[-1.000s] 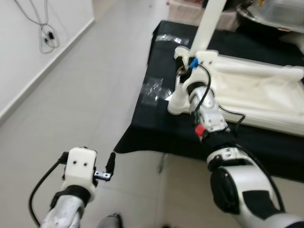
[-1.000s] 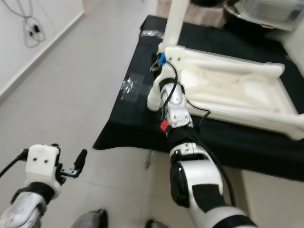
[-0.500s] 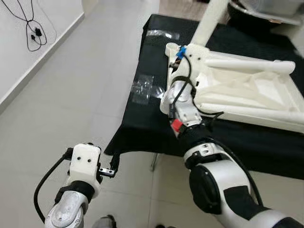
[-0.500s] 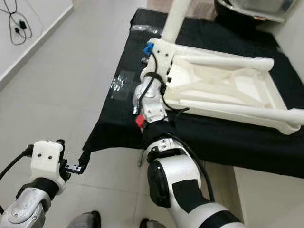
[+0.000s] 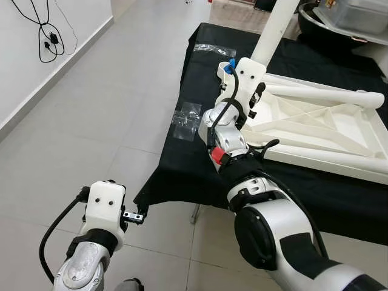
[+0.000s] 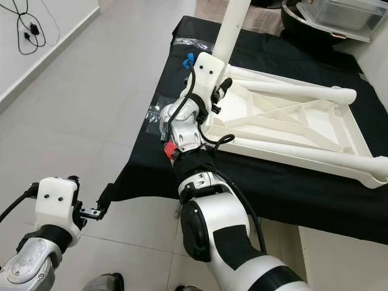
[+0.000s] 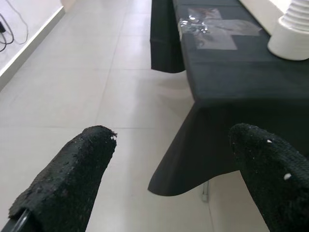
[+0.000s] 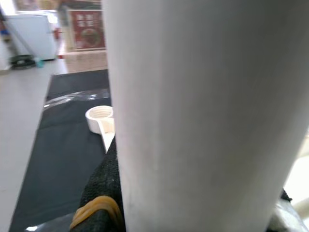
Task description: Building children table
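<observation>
At about seven o'clock the left gripper [image 5: 134, 217] hangs idle over the pale tiled floor [image 5: 91, 109], its black fingers [image 7: 72, 181] spread wide on nothing. Past the strips of clear tape on the black cloth-covered bench [image 5: 182, 163], the right gripper [image 6: 218, 97] now sits closed around the white cylindrical plastic leg [image 6: 232, 24] standing at the upturned white plastic children's table's [image 6: 291, 124] near-left corner. A second ago it was lower beside that corner's socket, so the leg looks nearly seated, the other three sockets, including the one at nine o'clock [image 8: 99, 116], still bare.

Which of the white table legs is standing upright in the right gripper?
The leg at the upturned tabletop's near-left corner, held by the right gripper; the others lie flat.
</observation>
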{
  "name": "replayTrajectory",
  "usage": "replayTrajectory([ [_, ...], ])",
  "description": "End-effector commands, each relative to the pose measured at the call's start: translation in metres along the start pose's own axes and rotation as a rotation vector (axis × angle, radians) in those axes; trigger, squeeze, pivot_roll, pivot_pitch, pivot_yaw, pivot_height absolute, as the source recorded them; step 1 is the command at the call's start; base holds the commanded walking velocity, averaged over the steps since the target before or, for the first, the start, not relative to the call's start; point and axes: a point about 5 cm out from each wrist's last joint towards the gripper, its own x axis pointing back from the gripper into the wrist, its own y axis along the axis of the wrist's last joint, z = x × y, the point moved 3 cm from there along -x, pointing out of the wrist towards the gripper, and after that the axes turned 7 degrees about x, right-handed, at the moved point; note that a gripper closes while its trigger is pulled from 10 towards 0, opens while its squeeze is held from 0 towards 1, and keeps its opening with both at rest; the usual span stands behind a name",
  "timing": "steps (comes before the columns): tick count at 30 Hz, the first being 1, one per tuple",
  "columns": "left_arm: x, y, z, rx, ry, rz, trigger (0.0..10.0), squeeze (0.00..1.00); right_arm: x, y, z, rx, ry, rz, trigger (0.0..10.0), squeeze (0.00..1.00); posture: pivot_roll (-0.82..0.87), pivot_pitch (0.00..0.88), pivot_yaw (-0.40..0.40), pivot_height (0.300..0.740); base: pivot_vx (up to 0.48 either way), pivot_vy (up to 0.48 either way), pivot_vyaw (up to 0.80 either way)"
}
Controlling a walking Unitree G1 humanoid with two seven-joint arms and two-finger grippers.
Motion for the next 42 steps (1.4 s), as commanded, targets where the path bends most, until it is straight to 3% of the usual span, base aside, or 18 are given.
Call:
replayTrajectory([
  [1,0.000,-0.006,-0.002,0.001,-0.004,0.023,10.0,0.00,0.011,-0.084,-0.007,0.123,0.080,0.281,10.0,0.00,0.16,0.206,-0.125,0.740,0.000,0.000,0.00],
  [8,-0.001,-0.007,-0.003,0.003,-0.005,0.023,10.0,0.00,0.014,-0.087,0.009,0.014,0.355,0.282,10.0,0.00,0.15,0.203,-0.126,0.740,0.000,0.000,0.00],
  [10,-0.001,-0.007,-0.003,0.004,-0.005,0.022,10.0,0.00,0.019,-0.090,0.021,-0.055,0.548,0.339,10.0,0.00,0.15,0.201,-0.126,0.740,0.000,0.000,0.00],
  [11,-0.001,-0.007,-0.003,0.004,-0.005,0.022,10.0,0.00,0.019,-0.090,0.021,-0.055,0.548,0.339,10.0,0.00,0.15,0.201,-0.126,0.740,0.000,0.000,0.00],
  [13,-0.001,-0.007,-0.004,0.004,-0.005,0.021,10.0,0.00,0.026,-0.096,0.029,-0.100,0.679,0.428,10.0,0.00,0.15,0.200,-0.126,0.740,0.000,0.000,0.00],
  [15,-0.002,-0.007,-0.004,0.005,-0.005,0.020,10.0,0.00,0.033,-0.099,0.035,-0.018,0.832,0.419,10.0,0.00,0.15,0.198,-0.128,0.740,0.000,0.000,0.00],
  [16,-0.002,-0.007,-0.004,0.005,-0.005,0.020,10.0,0.00,0.033,-0.099,0.035,-0.018,0.832,0.419,10.0,0.00,0.15,0.198,-0.128,0.740,0.000,0.000,0.00],
  [18,-0.002,-0.007,-0.004,0.006,-0.004,0.019,10.0,0.00,0.042,-0.101,0.039,0.014,0.998,0.424,10.0,0.00,0.15,0.196,-0.131,0.740,0.000,0.000,0.00],
  [19,-0.002,-0.007,-0.004,0.006,-0.004,0.019,10.0,0.00,0.042,-0.101,0.039,0.014,0.998,0.424,10.0,0.00,0.15,0.196,-0.131,0.740,0.000,0.000,0.00],
  [20,-0.002,-0.006,-0.004,0.006,-0.003,0.016,10.0,0.00,0.050,-0.099,0.041,0.001,1.136,0.440,10.0,0.00,0.15,0.195,-0.134,0.740,0.000,0.000,0.00],
  [21,-0.002,-0.006,-0.004,0.006,-0.003,0.016,10.0,0.00,0.050,-0.099,0.041,0.001,1.136,0.440,10.0,0.00,0.15,0.195,-0.134,0.740,0.000,0.000,0.00],
  [22,-0.002,-0.006,-0.004,0.007,-0.002,0.016,10.0,0.00,0.052,-0.097,0.042,0.002,1.184,0.430,10.0,0.00,0.15,0.195,-0.134,0.740,0.000,0.000,0.00],
  [23,-0.002,-0.006,-0.004,0.007,-0.001,0.013,10.0,0.00,0.059,-0.094,0.041,0.019,1.333,0.395,10.0,0.00,0.15,0.194,-0.138,0.740,0.000,0.000,0.00],
  [24,-0.002,-0.006,-0.004,0.007,-0.001,0.013,10.0,0.00,0.059,-0.094,0.041,0.019,1.333,0.395,10.0,0.00,0.15,0.194,-0.138,0.740,0.000,0.000,0.00],
  [27,-0.002,-0.006,-0.004,0.008,0.002,0.011,10.0,0.00,0.069,-0.085,0.040,0.011,1.530,0.326,10.0,0.00,0.15,0.192,-0.138,0.740,0.000,0.000,0.00],
  [33,-0.002,-0.006,-0.004,0.009,0.001,0.011,10.0,0.00,0.082,-0.078,0.033,0.012,1.744,0.243,10.0,0.00,0.15,0.186,-0.139,0.740,0.000,0.000,0.00],
  [39,-0.001,-0.006,-0.004,0.003,0.000,0.012,10.0,0.00,0.097,-0.059,0.023,-0.114,1.989,0.159,10.0,0.00,0.16,0.180,-0.145,0.740,0.000,0.000,0.00],
  [42,-0.001,-0.006,-0.004,0.002,0.001,0.012,10.0,0.00,0.103,-0.053,0.020,-0.124,2.075,0.105,10.0,0.00,0.16,0.183,-0.145,0.740,0.000,0.000,0.00],
])
